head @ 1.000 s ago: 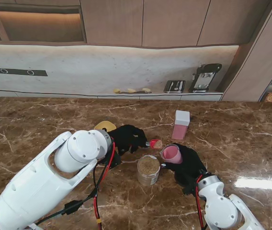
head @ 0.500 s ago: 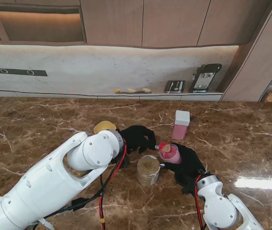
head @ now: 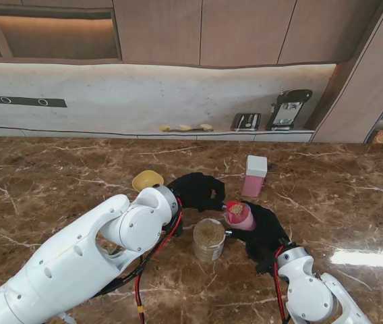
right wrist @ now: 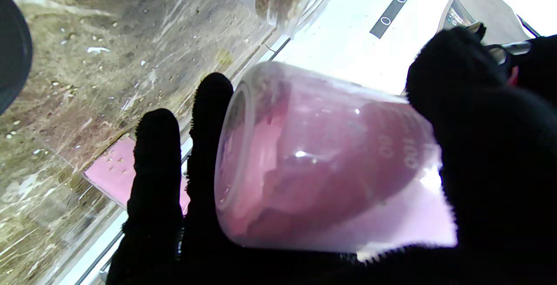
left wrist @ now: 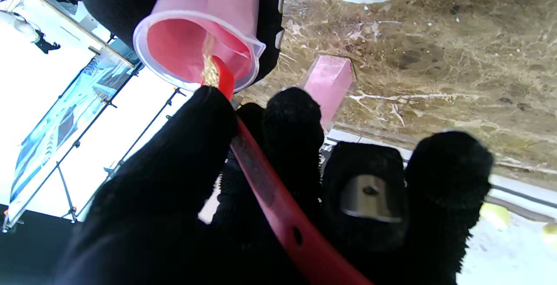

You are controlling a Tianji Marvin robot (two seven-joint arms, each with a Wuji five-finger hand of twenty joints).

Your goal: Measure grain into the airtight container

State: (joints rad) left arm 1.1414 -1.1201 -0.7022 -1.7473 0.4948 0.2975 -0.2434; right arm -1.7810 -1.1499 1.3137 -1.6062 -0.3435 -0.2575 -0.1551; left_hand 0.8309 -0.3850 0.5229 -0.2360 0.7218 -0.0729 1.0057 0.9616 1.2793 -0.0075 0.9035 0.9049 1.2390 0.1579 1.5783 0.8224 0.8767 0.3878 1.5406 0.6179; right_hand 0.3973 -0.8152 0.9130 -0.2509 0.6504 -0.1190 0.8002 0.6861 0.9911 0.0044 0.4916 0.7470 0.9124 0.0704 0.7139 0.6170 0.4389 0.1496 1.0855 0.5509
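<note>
Grain (left wrist: 210,71) is sliding off the red scoop (left wrist: 261,176) that the left hand (head: 195,191) is grasping. It is dropping into the pink measuring cup (head: 240,216), which the right hand (head: 267,235) is gripping tilted, right of the grain jar (head: 209,239).

Even, bright kitchen light; a white glare patch lies on the glossy brown marble surface (head: 363,257) right of the black-gloved right hand (head: 267,233). Both wrist views have blown-out white backgrounds, and the translucent pink plastic measuring cup (right wrist: 322,163) is softly blurred.

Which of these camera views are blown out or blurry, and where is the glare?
Stand view: sharp, with a white glare patch on the table at right. Left wrist view: background overexposed white, red scoop slightly soft. Right wrist view: pink measuring cup blurred up close, bright washout behind it.
</note>
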